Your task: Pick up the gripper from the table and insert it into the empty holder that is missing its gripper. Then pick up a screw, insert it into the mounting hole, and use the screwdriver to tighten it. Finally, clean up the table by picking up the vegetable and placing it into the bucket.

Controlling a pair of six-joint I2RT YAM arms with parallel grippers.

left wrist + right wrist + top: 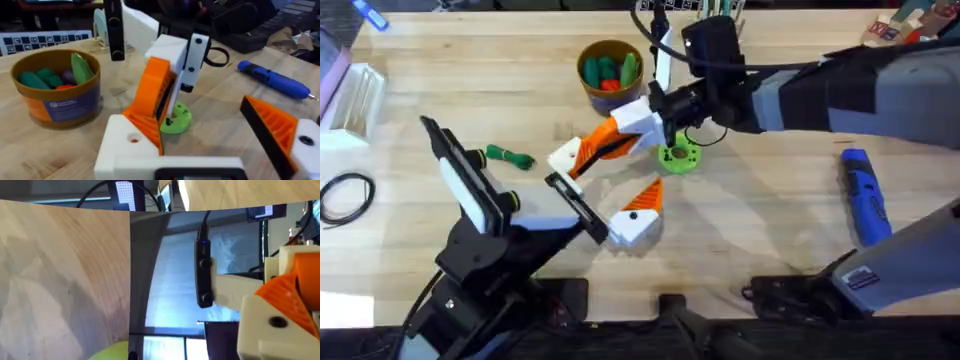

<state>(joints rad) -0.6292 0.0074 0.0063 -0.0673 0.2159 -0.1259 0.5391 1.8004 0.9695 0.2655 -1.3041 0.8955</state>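
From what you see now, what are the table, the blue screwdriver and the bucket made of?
The table looks like pale wood with visible grain, matte. The screwdriver seems to be smooth blue plastic with a slight sheen. The bucket has a tan rim and printed wall, probably plastic or card; I cannot tell which.

Pale wood-grain table [770, 210], matt; glossy blue plastic screwdriver [863, 195]; matt plastic bucket [55, 107].

Overhead view: fixed above the arm bases, looking down and forward across the table [520, 90]. Left wrist view: low and close, facing the bucket [55, 95] at 10 o'clock and the screwdriver [272, 79] at 2 o'clock; the overhead view shares both. Right wrist view: very close, tilted along the table edge.
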